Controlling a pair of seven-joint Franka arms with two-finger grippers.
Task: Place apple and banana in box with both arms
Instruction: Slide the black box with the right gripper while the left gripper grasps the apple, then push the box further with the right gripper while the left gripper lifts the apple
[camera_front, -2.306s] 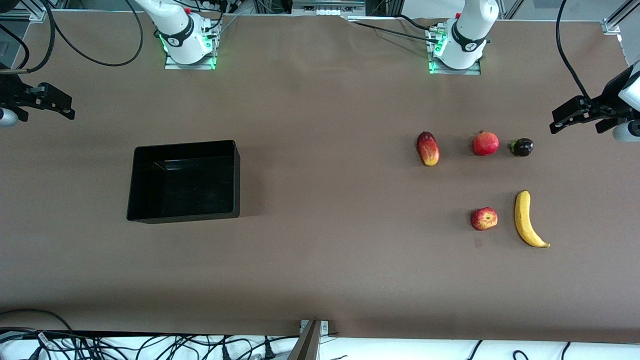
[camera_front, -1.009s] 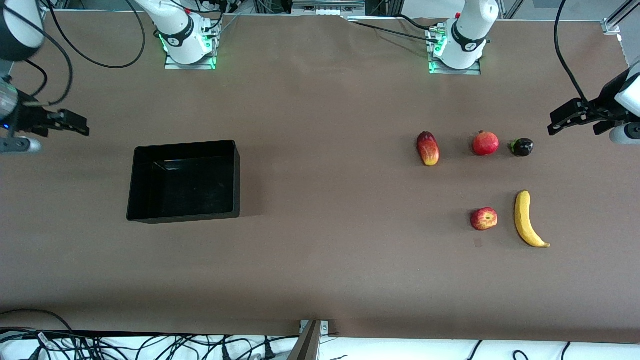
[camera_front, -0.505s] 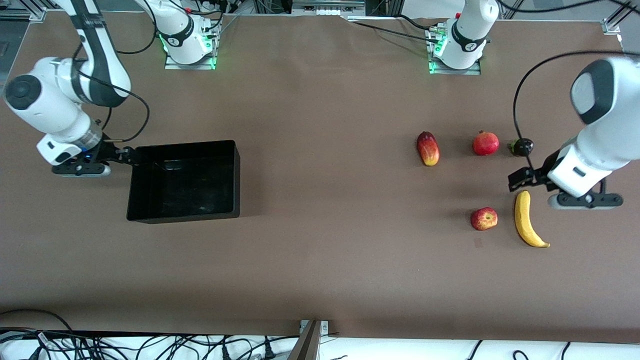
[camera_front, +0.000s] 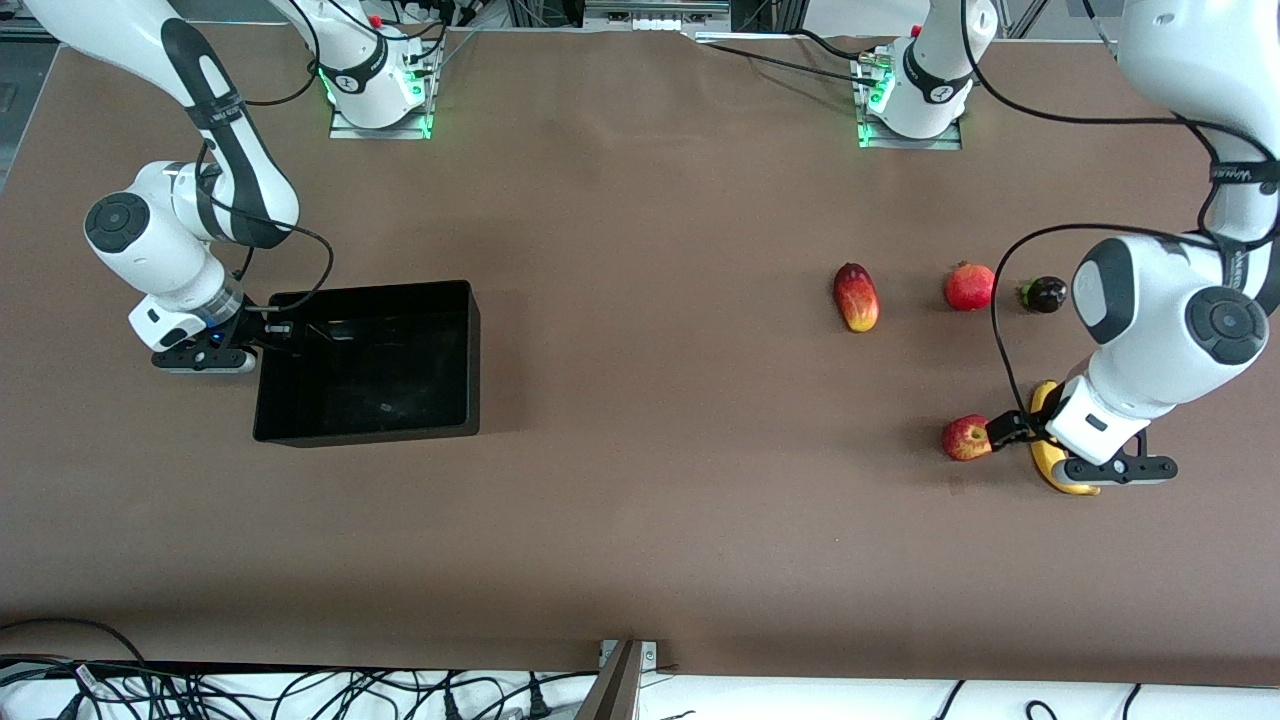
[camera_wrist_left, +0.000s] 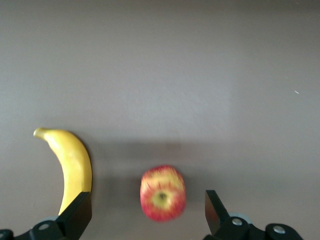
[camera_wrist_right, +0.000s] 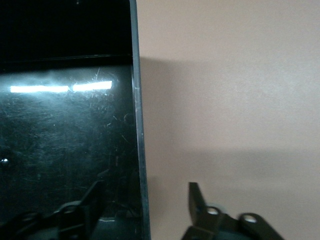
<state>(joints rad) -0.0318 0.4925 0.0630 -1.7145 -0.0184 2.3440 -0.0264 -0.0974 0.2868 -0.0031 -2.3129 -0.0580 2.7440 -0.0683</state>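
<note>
The apple (camera_front: 965, 438) lies on the table beside the banana (camera_front: 1048, 468), toward the right arm's end. My left gripper (camera_front: 1020, 428) hovers over both, open and empty. In the left wrist view the apple (camera_wrist_left: 162, 193) sits between the spread fingers and one finger (camera_wrist_left: 80, 215) is over the banana (camera_wrist_left: 70, 167). The arm hides part of the banana in the front view. The black box (camera_front: 365, 434) is empty. My right gripper (camera_front: 272, 328) is open over its end wall, the one toward the right arm's end of the table. In the right wrist view that gripper (camera_wrist_right: 145, 202) straddles the wall (camera_wrist_right: 137, 125).
A red-yellow mango (camera_front: 856, 297), a red pomegranate (camera_front: 970, 287) and a small dark fruit (camera_front: 1043, 294) lie in a row farther from the front camera than the apple. Brown table lies between the box and the fruit.
Both arms came in from the table's ends. My left gripper moved from beside the dark fruit to over the apple and banana. My right gripper moved onto the box's end wall.
</note>
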